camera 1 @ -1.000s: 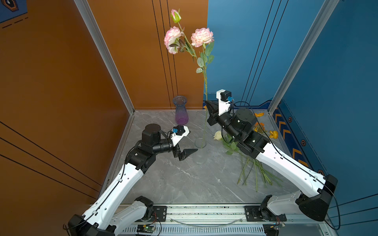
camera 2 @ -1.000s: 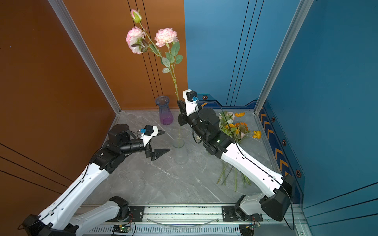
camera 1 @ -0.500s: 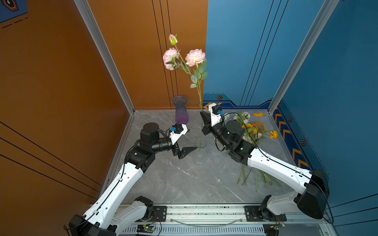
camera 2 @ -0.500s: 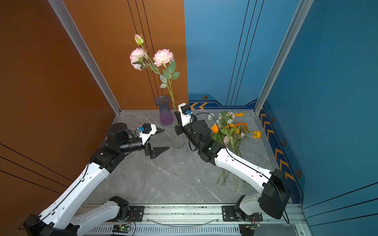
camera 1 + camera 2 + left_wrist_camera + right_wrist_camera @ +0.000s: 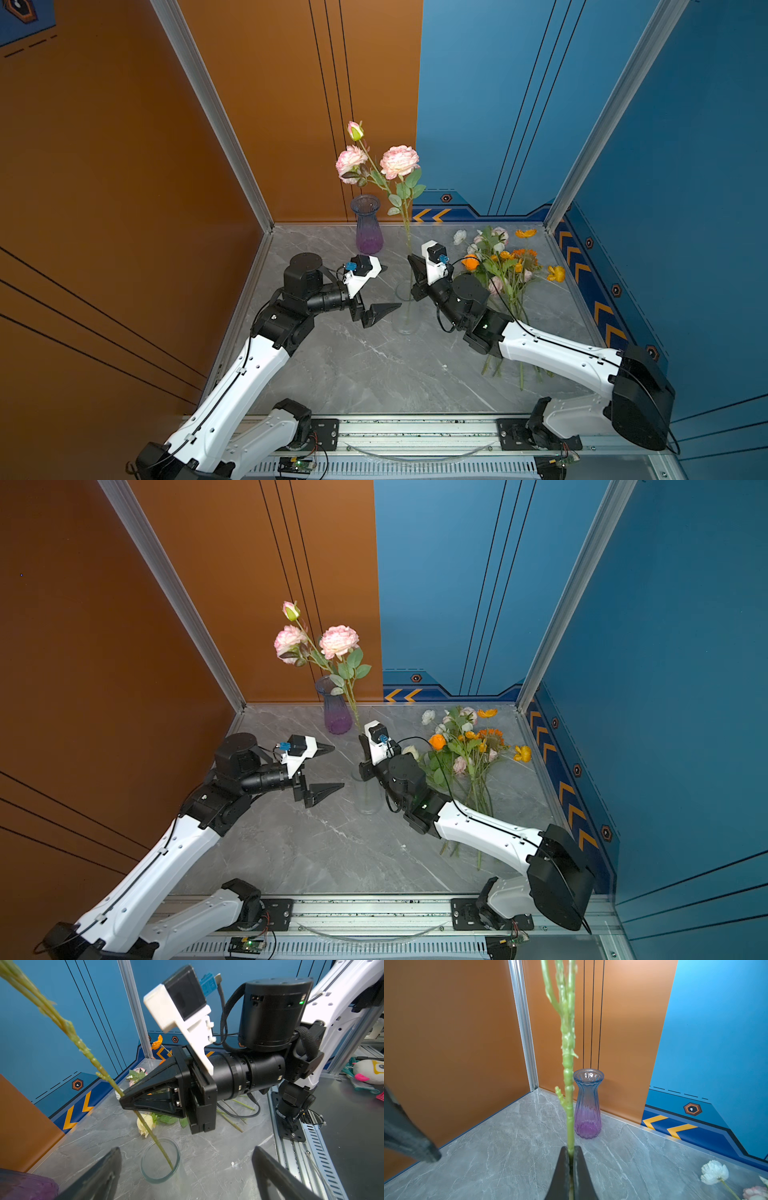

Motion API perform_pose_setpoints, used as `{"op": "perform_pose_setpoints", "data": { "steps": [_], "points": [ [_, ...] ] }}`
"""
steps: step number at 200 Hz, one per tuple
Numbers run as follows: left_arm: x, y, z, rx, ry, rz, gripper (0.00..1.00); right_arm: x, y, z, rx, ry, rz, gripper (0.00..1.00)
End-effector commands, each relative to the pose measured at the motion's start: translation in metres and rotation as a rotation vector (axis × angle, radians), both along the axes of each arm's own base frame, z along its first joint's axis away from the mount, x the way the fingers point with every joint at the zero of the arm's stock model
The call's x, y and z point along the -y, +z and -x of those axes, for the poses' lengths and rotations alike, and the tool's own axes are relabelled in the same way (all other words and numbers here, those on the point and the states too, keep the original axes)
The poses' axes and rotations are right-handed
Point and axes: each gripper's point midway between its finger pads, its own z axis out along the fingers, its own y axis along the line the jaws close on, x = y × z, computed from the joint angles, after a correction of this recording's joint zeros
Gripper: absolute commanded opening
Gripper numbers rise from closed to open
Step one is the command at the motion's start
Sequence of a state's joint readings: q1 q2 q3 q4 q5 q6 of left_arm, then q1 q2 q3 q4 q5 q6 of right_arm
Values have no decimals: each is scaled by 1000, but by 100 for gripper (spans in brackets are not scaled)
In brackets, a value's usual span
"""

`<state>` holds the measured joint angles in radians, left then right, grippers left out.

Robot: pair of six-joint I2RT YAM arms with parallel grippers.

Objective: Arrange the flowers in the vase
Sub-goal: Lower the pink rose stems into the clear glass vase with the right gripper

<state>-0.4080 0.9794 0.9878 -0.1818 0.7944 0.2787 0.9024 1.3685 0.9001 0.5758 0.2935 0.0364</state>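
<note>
The pink-bloomed stem (image 5: 399, 161) is held upright, its foot inside the clear glass vase (image 5: 402, 326) — pinched above the rim by the clamped right gripper (image 5: 571, 1150), presumably to be guided down. Beside the vase the left gripper (image 5: 388, 287) is held wide apart, empty; the other flowers (image 5: 503, 266) are left lying to its right.

The two arms (image 5: 552, 359) wear glossy white plastic link shells (image 5: 232, 392) pierced by small round holes, joined by matte black cylindrical motor housings (image 5: 272, 1012); one shows a green indicator light (image 5: 301, 1002). A black braided cable (image 5: 224, 1020) loops to a blue plug (image 5: 207, 981) on a black camera block (image 5: 185, 995) in a white printed bracket (image 5: 187, 1028). The fingers (image 5: 153, 1093) are black ribbed wedges with silver screw heads (image 5: 177, 1103).
</note>
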Motion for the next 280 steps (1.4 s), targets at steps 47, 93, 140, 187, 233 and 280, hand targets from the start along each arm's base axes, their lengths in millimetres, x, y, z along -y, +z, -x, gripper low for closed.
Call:
{"op": "perform_pose_setpoints", "data": {
  "steps": [47,93,140,187,233,280],
  "points": [
    [2,-4,4,-14,-25,2,98,6,-17,8,-37,-34,-63,0],
    [4,-7,2,-26,-30,-1,98,1,-34,3,-76,-45,-56,0],
    [3,-6,3,-19,-31,0,98,-4,-44,-1,-114,-50,-29,0],
    [3,-5,5,-15,-39,3,98,-7,-55,-5,-175,-46,-3,1],
    [3,-4,6,-12,-38,2,98,-10,-63,-7,-209,-41,28,15],
    [3,-5,6,-13,-39,3,98,-9,-65,-7,-220,-41,34,28]
  ]
}}
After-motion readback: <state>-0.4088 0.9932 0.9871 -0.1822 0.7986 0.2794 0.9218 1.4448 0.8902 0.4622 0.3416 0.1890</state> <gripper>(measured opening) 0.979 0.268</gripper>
